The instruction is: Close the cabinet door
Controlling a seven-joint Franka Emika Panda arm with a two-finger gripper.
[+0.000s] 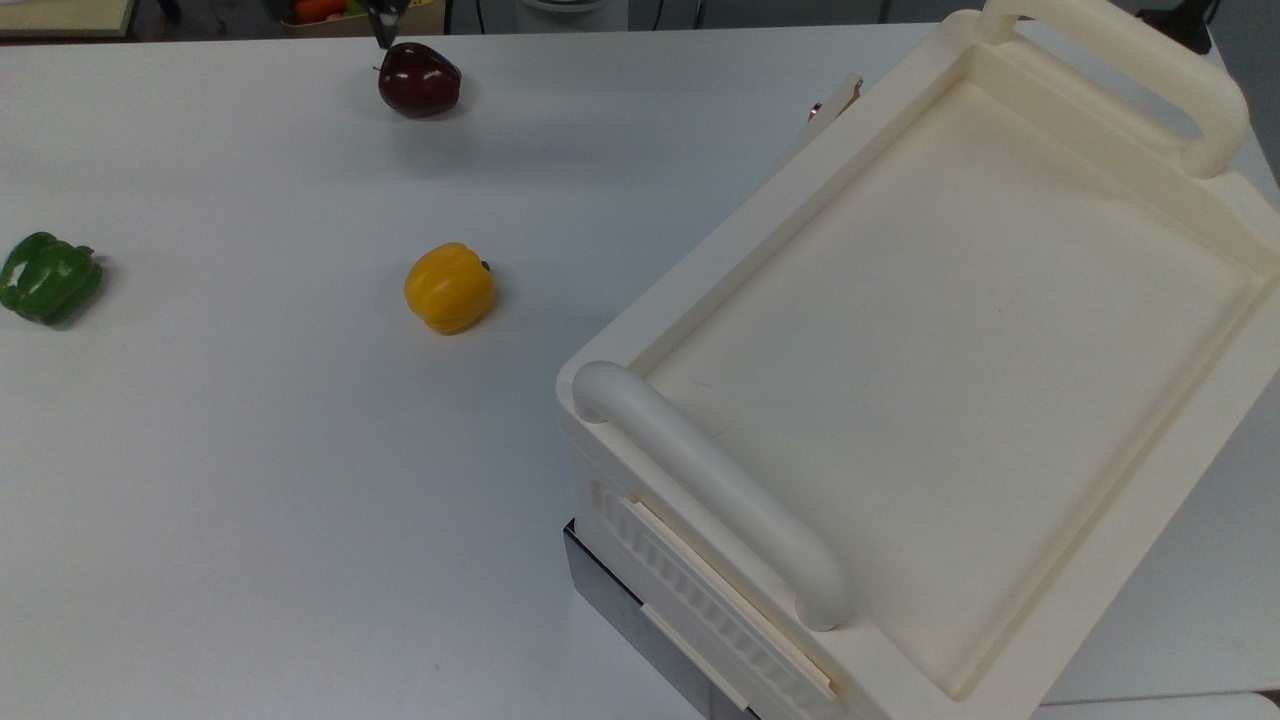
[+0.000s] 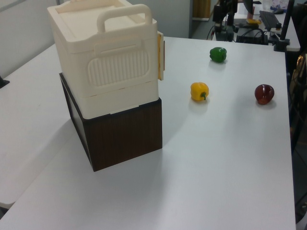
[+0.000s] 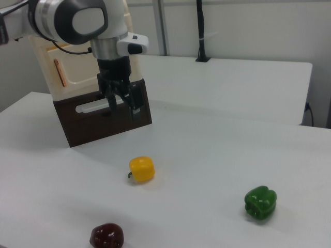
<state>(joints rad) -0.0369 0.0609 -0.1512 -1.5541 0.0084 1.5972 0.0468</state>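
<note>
Lightness is likely in the cabinet door (image 3: 75,64), a thin stiff panel ajar on the cabinet's (image 2: 72,38) side, best pushed flat beside its copper handle (image 3: 59,72) — the gripper (image 3: 126,106) hangs before the cabinet, wide open.

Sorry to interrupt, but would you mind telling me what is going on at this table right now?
A single robot arm is working on a cream cabinet stacked on a dark brown base. The cabinet door stands slightly ajar, not flush with the side. The gripper holds nothing and hangs above the white table, in front of the cabinet in the right view. A yellow pepper, a green pepper and a dark red apple lie loose on the table.
</note>
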